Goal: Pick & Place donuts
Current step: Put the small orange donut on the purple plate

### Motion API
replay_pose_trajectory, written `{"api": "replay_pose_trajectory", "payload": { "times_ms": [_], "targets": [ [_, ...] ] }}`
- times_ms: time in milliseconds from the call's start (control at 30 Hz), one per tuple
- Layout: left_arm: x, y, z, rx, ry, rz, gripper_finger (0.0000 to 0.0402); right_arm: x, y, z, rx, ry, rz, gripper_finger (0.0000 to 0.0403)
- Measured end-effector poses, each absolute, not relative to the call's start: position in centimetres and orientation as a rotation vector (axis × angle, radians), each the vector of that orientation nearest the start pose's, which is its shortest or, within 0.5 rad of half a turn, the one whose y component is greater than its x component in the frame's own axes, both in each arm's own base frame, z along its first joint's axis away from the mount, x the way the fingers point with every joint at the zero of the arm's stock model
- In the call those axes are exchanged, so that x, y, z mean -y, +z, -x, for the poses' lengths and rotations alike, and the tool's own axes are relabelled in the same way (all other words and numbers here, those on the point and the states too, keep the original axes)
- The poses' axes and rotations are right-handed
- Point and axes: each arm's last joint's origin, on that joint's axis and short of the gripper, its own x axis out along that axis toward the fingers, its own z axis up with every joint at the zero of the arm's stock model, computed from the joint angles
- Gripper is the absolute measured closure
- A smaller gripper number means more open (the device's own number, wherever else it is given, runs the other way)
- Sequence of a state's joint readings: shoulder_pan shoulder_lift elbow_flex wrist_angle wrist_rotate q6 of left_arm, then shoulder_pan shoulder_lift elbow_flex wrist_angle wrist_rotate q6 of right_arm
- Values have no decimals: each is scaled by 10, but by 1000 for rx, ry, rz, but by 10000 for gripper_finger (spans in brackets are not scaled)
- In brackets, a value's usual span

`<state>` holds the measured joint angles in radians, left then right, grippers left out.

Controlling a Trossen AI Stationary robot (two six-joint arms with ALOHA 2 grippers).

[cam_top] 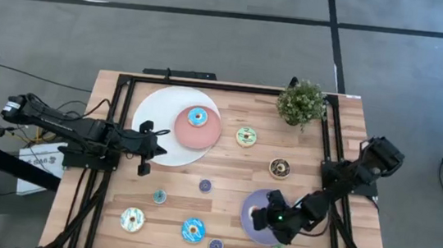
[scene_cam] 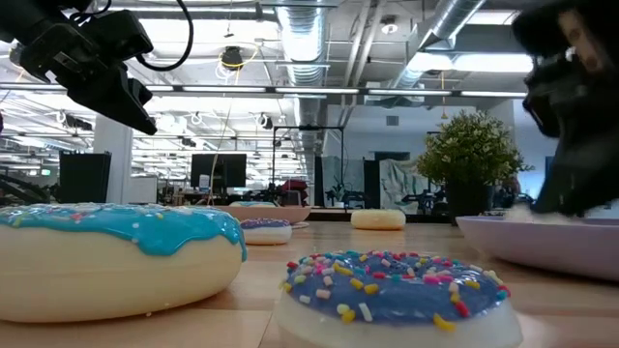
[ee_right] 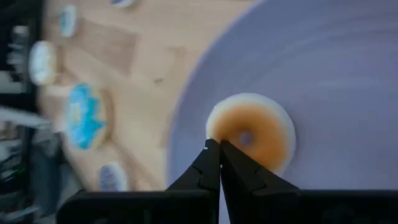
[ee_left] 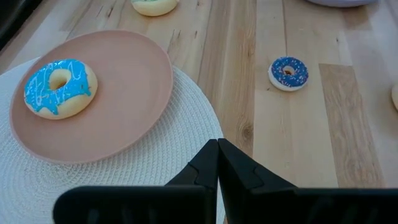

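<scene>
The right pincer [ee_right: 219, 144] hangs low over the lavender plate [ee_right: 348, 74], its fingers pressed together on nothing; an orange-iced donut [ee_right: 252, 132] lies on that plate just ahead of the tips, touching or nearly so. The left pincer [ee_left: 217, 144], fingers likewise together and empty, hovers at the edge of the white mat [ee_left: 124, 177]. Ahead of it and to one side a blue donut [ee_left: 59, 87] sits on the pink plate [ee_left: 130, 93]. Other donuts lie scattered over the wooden surface [cam_top: 224, 174], a small dark-blue one [ee_left: 288, 73] ahead of the left pincer.
</scene>
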<state>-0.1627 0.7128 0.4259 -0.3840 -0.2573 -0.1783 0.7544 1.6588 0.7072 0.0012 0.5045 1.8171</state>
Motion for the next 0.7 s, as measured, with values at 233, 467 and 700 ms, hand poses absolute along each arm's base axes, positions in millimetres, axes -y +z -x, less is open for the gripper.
{"api": "replay_pose_trajectory", "payload": {
  "times_ms": [233,467,700],
  "targets": [
    [17,205,-147,-645,149,32,401,-182,150,-215,-668,-434,-1140,403],
    [17,205,-147,-645,149,33,402,-173,157,-215,-635,-466,-1093,403],
    [17,205,-147,-645,149,33,401,-161,153,-220,-750,-500,-1115,403]
  ]
}}
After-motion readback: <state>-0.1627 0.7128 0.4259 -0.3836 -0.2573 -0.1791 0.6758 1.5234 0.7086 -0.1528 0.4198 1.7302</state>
